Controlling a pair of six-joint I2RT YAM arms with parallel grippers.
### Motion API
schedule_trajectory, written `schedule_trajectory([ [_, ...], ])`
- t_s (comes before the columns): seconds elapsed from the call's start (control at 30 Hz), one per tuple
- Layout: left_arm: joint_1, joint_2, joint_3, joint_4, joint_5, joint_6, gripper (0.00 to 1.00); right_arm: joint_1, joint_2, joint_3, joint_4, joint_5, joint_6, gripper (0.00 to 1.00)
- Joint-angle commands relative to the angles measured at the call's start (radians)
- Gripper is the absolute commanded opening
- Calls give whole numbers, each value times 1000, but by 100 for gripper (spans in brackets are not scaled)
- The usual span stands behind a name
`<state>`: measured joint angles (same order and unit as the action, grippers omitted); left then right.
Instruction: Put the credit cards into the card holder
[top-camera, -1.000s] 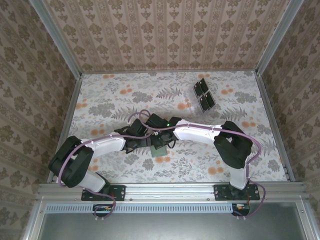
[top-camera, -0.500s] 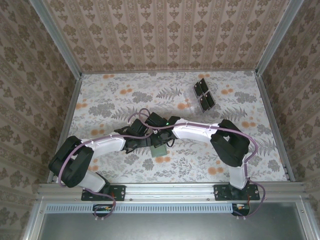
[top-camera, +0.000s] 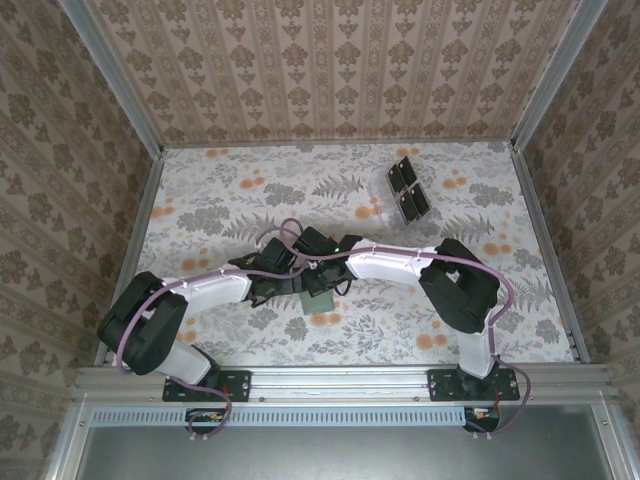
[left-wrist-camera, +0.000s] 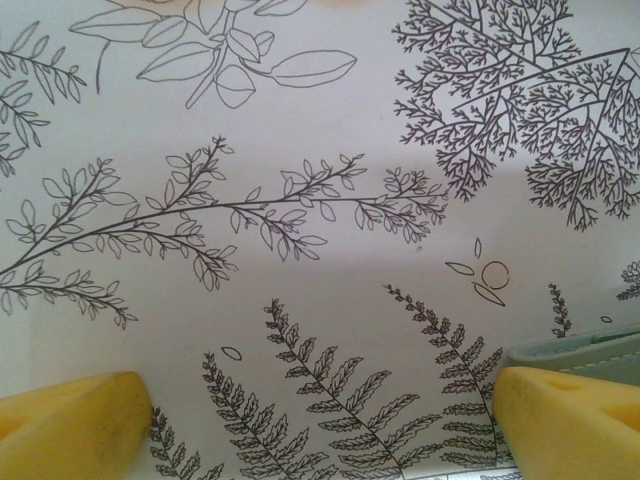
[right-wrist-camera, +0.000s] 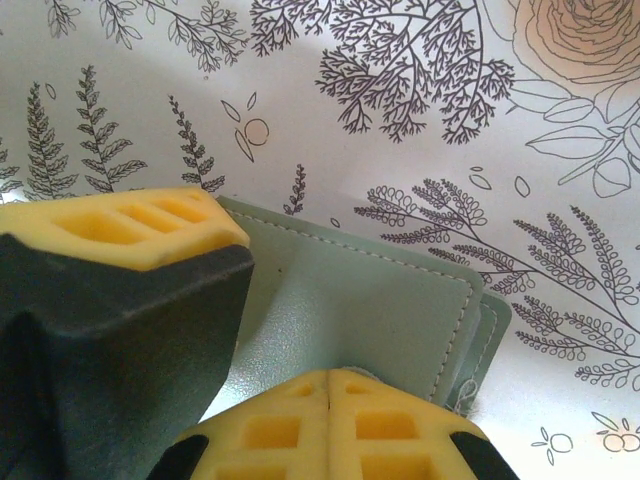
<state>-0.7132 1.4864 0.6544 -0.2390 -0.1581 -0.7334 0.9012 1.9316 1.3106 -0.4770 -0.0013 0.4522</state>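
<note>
- Reaching from the near edge of the desk (top-camera: 480, 330), both arms meet over its middle, where the card holder (right-wrist-camera: 370, 310) lies flat.
- The right end effector (right-wrist-camera: 265, 320) is closed and seems to pinch one flap of the card holder, probably to steady it or to lift it open.
- The left end effector (left-wrist-camera: 320, 420) stands wide open and empty, low over the desk, with an edge of the card holder just beside one of its yellow fingers (left-wrist-camera: 570, 420).
- I cannot tell if any of the credit cards is already inside, nor where the cards lie.
- My judgement is that the task is at an early step: the holder is being opened, and picking and inserting the cards is left to do.
- Far behind, near the back wall, the clear rack (top-camera: 405, 192) with dark squares stands well apart from both arms.
</note>
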Motion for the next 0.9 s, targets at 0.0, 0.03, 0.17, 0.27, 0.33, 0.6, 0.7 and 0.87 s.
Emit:
schedule_trajectory([
  [0.0, -10, 94, -61, -21, 171, -28, 100, 20, -40, -29, -23, -16, 20, 0],
  [0.03, -11, 94, -61, -20, 169, -29, 100, 19, -46, -30, -23, -18, 22, 0],
  [0.17, -11, 98, -62, -20, 170, -28, 100, 21, -66, -36, -17, -25, 25, 0],
  [0.27, -10, 97, -63, -19, 170, -30, 100, 22, -67, -36, -14, -30, 26, 0],
  [0.33, -10, 98, -62, -20, 169, -29, 100, 23, -63, -34, -11, -32, 27, 0],
  [0.6, -10, 98, -65, -19, 170, -28, 100, 22, -26, -25, 1, -38, 26, 0],
  [0.7, -11, 102, -63, -17, 169, -29, 100, 22, -6, -25, 5, -41, 26, 0],
  [0.87, -10, 105, -64, -16, 171, -27, 100, 21, 21, -34, 14, -45, 29, 0],
])
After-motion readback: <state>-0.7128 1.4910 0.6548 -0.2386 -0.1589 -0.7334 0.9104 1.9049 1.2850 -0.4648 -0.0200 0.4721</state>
